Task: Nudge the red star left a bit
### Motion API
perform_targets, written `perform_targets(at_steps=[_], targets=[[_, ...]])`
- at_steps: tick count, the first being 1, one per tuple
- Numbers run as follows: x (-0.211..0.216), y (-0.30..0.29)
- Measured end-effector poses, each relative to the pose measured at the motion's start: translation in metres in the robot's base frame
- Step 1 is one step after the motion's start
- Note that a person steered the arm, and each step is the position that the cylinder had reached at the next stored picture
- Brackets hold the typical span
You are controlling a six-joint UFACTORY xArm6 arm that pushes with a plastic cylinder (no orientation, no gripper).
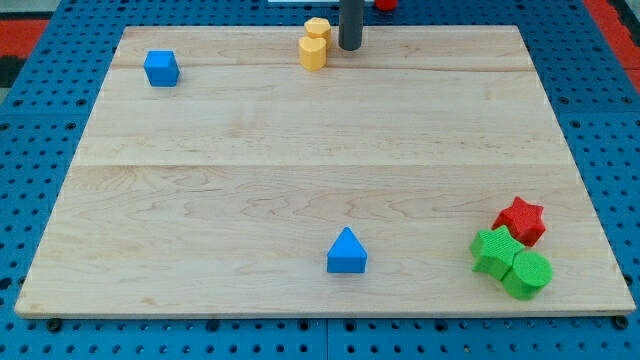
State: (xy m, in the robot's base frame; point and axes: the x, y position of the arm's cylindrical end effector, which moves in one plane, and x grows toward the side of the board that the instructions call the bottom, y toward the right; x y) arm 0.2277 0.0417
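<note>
The red star (522, 219) lies near the view's bottom right corner of the wooden board (320, 160). It touches a green star (494, 249) just below and to its left. My tip (350, 47) stands at the view's top centre, far from the red star, just right of a yellow block pair (315, 44).
A green cylinder (527, 273) sits against the green star at the bottom right. A blue triangle (346, 251) lies at the bottom centre. A blue cube (161, 68) sits at the top left. A red object (386, 4) shows partly at the top edge.
</note>
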Motion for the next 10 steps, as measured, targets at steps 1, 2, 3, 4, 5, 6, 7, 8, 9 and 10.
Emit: perform_targets(at_steps=[1,2,3,4,5,6,7,8,9,10], targets=[[-0.004,0.014],[-0.009,0.034],[-0.014,0.039],[0.043,0.070],[0.149,0.128],[0.240,0.218],[0.327,0.293],[0.390,0.252],[0.373,0.233],[0.348,0.222]])
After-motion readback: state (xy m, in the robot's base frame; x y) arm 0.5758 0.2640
